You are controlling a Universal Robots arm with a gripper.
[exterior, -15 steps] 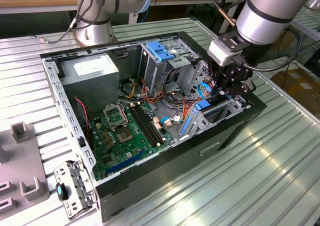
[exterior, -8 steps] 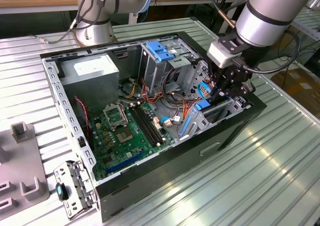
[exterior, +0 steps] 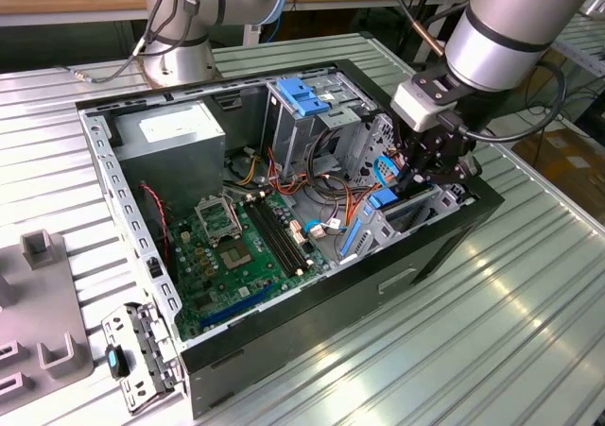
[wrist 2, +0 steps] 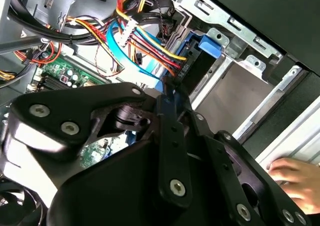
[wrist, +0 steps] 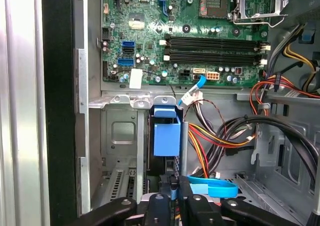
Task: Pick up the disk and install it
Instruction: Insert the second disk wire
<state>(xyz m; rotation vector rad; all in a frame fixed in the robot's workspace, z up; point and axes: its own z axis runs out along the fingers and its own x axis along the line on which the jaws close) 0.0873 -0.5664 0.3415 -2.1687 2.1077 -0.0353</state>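
Observation:
The disk (exterior: 383, 199) stands on edge in the drive bay at the front corner of the open computer case (exterior: 444, 247), towards the exterior view's right. Its blue rail tab (wrist: 166, 133) sticks out of the slot in the first wrist view, and the same blue tab (wrist 2: 210, 43) caps the dark drive body in the second wrist view. My gripper (exterior: 411, 185) reaches down into that bay. Its black fingers (wrist: 172, 196) stand close together, pinched on the blue near end of the disk. The second wrist view puts the gripper (wrist 2: 167, 98) right against that end.
Bundles of coloured cables (wrist 2: 145, 40) and a blue flat cable (wrist: 215, 188) crowd the bay. The motherboard (exterior: 236, 247), a grey box with a white sticker (exterior: 170, 133) and a cage with a blue top (exterior: 302, 100) fill the case. A hand (wrist 2: 295, 178) rests outside the case wall.

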